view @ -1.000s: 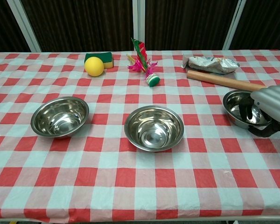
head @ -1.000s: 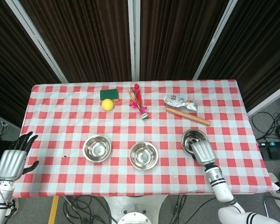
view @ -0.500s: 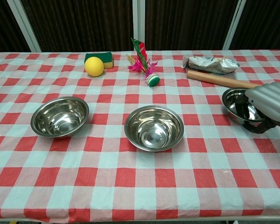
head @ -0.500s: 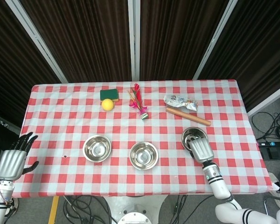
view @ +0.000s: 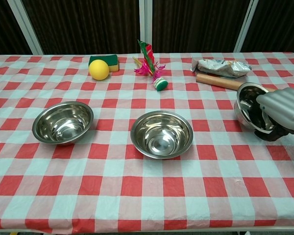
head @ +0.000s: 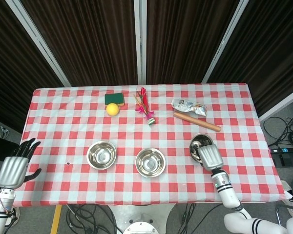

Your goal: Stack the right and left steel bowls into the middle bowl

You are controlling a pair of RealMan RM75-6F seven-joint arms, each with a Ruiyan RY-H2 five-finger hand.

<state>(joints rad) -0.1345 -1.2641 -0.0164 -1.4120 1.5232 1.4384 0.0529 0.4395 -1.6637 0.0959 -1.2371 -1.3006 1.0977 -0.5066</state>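
The right hand (view: 279, 111) has moved a little closer to the middle and now grips the right bowl (view: 247, 108). Before, that bowl sat flat on the worktop. Now it is tipped up on its side, its open mouth facing away from the middle bowl (view: 161, 133), with the dark fingers (view: 260, 115) inside it.
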